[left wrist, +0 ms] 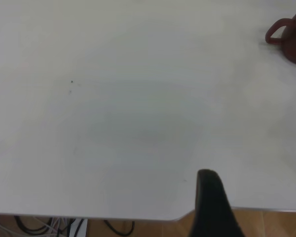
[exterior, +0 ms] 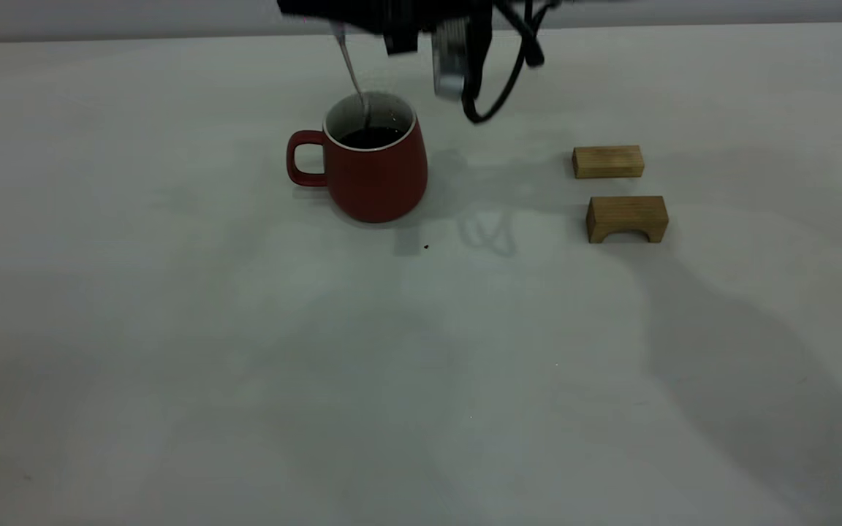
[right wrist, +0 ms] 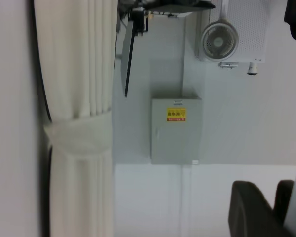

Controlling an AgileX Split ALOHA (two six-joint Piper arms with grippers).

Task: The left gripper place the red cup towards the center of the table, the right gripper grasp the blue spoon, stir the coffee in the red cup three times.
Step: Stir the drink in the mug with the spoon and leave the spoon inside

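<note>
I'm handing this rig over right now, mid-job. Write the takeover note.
Right gripper: above the cup at the view's top edge, holding the spoon, whose lower end dips into the coffee.
Left gripper: pulled back near the table edge, away from the cup, holding nothing.
Cup: upright near table centre, handle toward the left arm.
Done: cup placed, spoon grasped.
Left: stir count unknown; finish stirring.

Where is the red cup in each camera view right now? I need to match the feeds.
Exterior view: the red cup stands left of centre in the far half of the table, handle to the picture's left, a spoon's metal neck dipping into it.
Left wrist view: only the handle and part of the body show at the frame's edge.
Right wrist view: not in it; it shows a wall and curtain.
Shared landmark: the cup's loop handle.
</note>
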